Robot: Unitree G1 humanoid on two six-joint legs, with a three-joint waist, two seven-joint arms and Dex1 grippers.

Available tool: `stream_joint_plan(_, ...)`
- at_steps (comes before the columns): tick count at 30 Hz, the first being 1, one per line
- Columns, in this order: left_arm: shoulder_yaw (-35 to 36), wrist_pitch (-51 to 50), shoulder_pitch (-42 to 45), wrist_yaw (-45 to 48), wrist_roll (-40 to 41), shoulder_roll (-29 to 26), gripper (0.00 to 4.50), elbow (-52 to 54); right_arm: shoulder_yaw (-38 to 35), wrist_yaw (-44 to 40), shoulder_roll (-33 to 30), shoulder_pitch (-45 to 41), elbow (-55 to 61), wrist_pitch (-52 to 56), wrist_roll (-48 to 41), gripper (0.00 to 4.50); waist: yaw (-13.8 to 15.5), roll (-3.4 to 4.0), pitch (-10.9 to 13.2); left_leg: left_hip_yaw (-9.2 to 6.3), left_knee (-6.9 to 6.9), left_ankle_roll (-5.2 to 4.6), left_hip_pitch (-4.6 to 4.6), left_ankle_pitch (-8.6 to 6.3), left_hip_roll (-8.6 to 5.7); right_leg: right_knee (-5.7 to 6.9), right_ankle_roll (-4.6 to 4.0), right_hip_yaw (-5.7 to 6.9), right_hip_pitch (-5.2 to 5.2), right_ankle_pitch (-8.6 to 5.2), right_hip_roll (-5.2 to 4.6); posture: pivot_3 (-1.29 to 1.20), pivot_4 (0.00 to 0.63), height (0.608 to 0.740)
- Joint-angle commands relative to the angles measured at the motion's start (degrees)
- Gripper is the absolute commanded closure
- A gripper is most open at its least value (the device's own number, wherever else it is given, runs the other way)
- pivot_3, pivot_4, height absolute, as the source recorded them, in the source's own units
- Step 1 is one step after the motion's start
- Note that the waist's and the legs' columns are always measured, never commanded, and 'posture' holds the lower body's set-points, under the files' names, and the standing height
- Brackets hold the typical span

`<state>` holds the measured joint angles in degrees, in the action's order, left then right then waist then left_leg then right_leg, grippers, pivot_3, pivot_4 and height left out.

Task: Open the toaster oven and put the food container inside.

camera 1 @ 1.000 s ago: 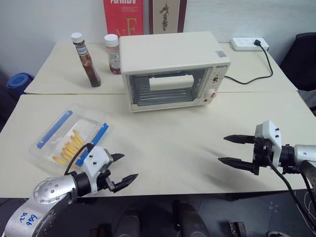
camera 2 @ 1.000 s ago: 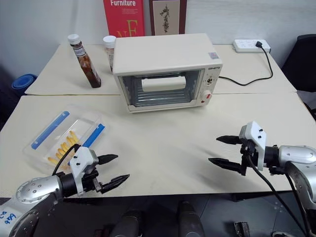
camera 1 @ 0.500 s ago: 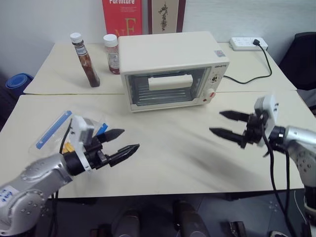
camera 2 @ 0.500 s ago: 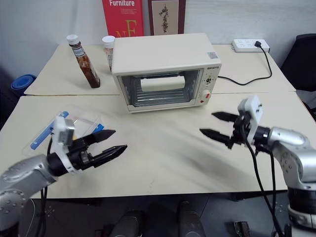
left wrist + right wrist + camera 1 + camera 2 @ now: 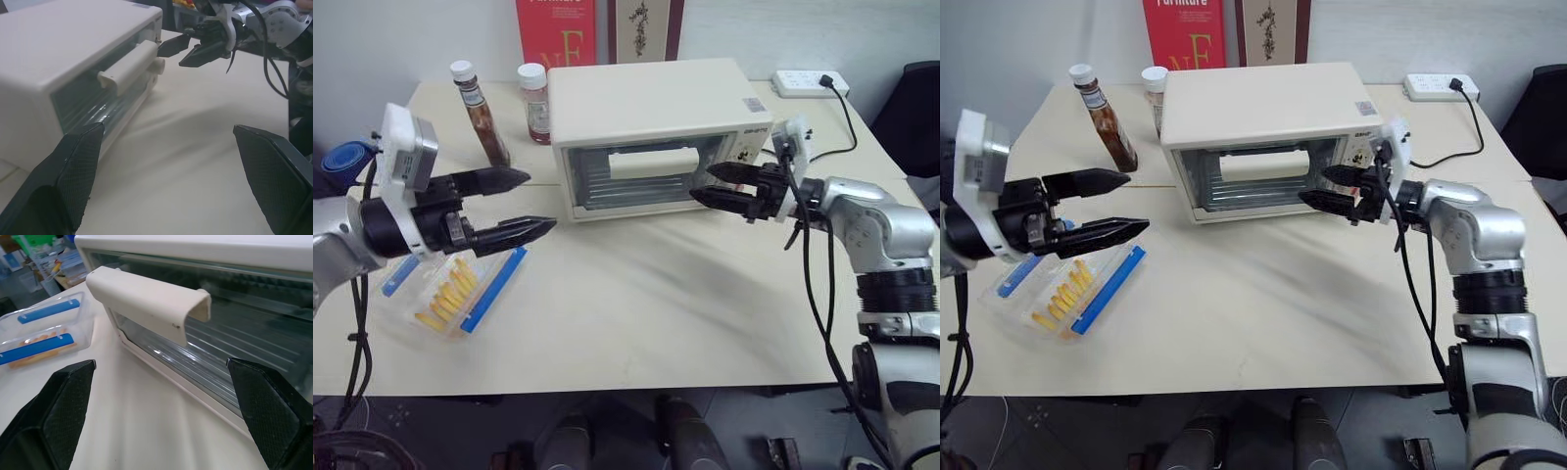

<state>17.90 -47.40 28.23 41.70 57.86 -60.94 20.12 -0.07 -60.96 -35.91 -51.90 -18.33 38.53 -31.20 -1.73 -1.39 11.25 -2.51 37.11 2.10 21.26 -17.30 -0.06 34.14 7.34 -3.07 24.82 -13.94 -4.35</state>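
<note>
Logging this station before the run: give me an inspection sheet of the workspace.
Surface: cream table, two tops joined.
Job's things: toaster oven, door shut; food container closed, near the left edge.
Clutter: two sauce bottles behind, left of the oven.
Grippers: left gripper open, empty, above the container; right gripper open, empty, before the oven door.
Cables: power strip, black cord plugged in.
Surroundings: red book, framed picture, wall.

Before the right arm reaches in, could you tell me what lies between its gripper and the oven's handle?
Nothing: in the right wrist view, the open right gripper faces the handle across bare air and tabletop.
</note>
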Motion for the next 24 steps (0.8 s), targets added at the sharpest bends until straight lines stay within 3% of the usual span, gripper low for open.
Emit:
stream_joint_plan(1, -1.49, 2.82, 3.42, 2.4, -3.6, 0.3, 0.0, -1.4, 1.16, -3.53, 0.53, -2.15, 0.02, -2.42, 1.52, 0.03, 0.01, 0.0, 0.0, 0.0, 0.0, 0.0, 0.02, 0.0, 0.0, 0.02, 0.01, 0.0, 0.02, 0.01, 0.0, 0.0, 0.15, 0.74)
stream_joint_plan(14, -4.8, 6.35, 5.64, 7.3, -11.78, 3.02, 0.0, -4.16, 0.91, -6.42, 0.45, 0.35, 9.0, 0.39, 0.52, 0.03, -0.06, 0.0, 0.01, 0.15, 0.14, 0.09, 0.22, 0.05, 0.05, 0.6, 0.02, -0.06, 0.54, 0.01, -0.01, 0.0, 0.15, 0.74)
stream_joint_plan(24, -5.03, 5.33, 8.48, 9.34, -12.08, 4.4, 0.0, -4.26, 1.05, -2.64, 2.98, -4.78, -5.27, -4.74, 7.0, 0.03, -0.28, 0.0, 0.01, 0.17, 0.21, 0.1, 0.21, 0.06, 0.03, 0.73, 0.02, -0.1, 0.54, 0.01, -0.01, 0.0, 0.15, 0.74)
